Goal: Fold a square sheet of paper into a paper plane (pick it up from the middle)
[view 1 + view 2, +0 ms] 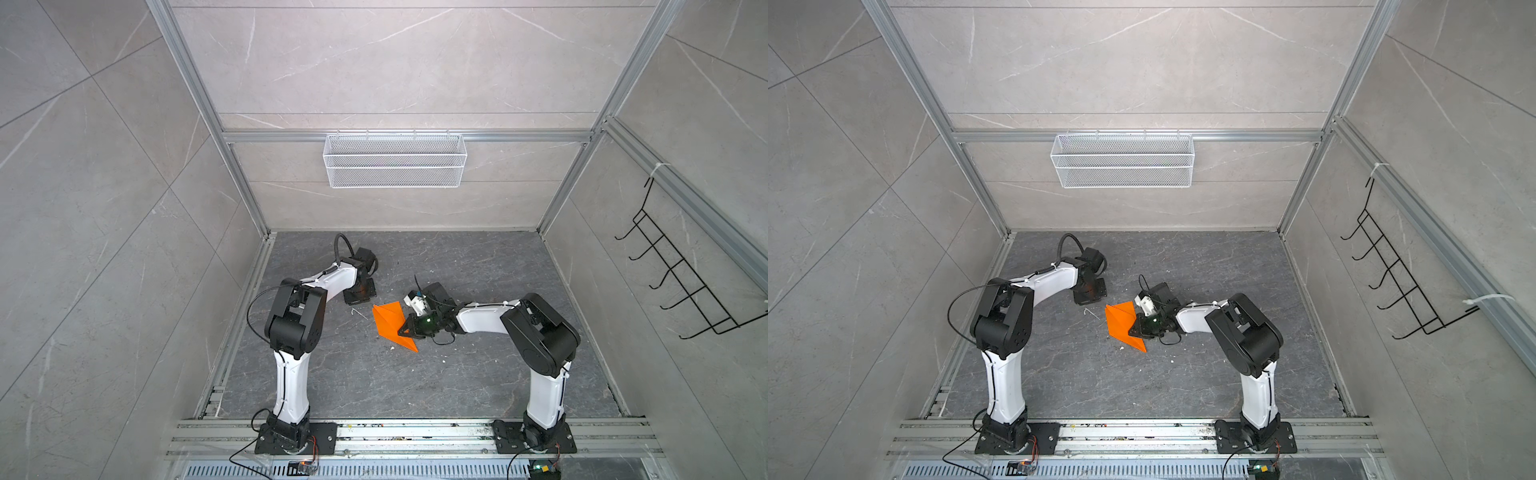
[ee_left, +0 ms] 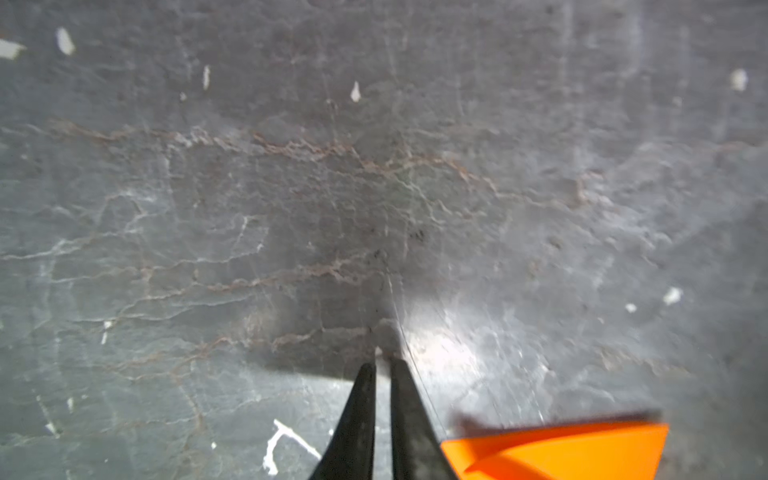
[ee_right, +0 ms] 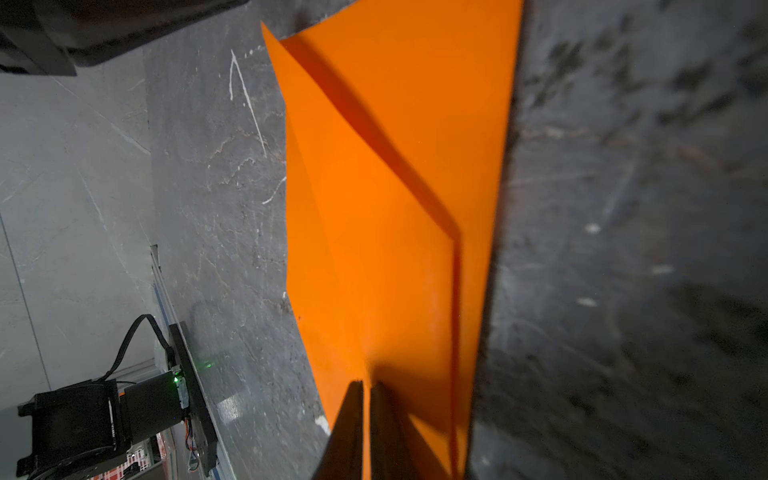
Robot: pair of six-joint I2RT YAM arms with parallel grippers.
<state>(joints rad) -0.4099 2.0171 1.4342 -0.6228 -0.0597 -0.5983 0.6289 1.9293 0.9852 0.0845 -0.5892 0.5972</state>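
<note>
The left gripper (image 2: 382, 363) points down at the dark stone-look tabletop (image 2: 249, 208); its fingers (image 2: 361, 415) stand almost together with a thin slit between them and nothing in it; whether the tips touch the surface cannot be told. The orange paper sheet (image 2: 561, 453), folded to a pointed kite shape, lies just beside those fingers, back from their tips and clear of the slit. In both top views the sheet (image 1: 388, 322) (image 1: 1121, 322) spreads out ahead of the right gripper (image 1: 402, 331) (image 1: 1133, 331). That gripper's fingers (image 3: 353, 428) are also nearly pressed together; orange shows in the slit, the paper puckers right at the tips, and a raised flap stands just beyond them; whether they pinch it cannot be told.
</note>
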